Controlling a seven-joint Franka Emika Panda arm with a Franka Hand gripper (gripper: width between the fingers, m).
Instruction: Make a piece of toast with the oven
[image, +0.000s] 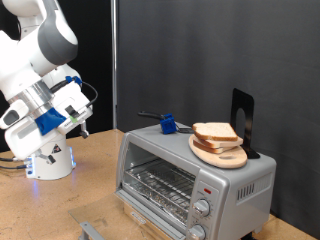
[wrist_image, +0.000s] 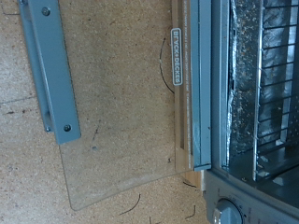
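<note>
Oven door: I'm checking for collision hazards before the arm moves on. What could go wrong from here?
1. The glass door lies fully open, jutting out from the oven. The gripper, up at the exterior view's left, could strike it on a low approach.
2. The toast sits stacked on a board atop the oven. A clumsy grasp could push either off.

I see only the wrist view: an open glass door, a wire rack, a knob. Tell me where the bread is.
Observer: The bread lies on a round wooden board on top of the oven, not inside it.
Operator: Report where the gripper is.
Observer: The gripper hangs in the air to the exterior view's left of the oven, apart from it.
Operator: Say what else sits on the oven's top.
Observer: A small blue-handled tool and a black stand behind the board.
</note>
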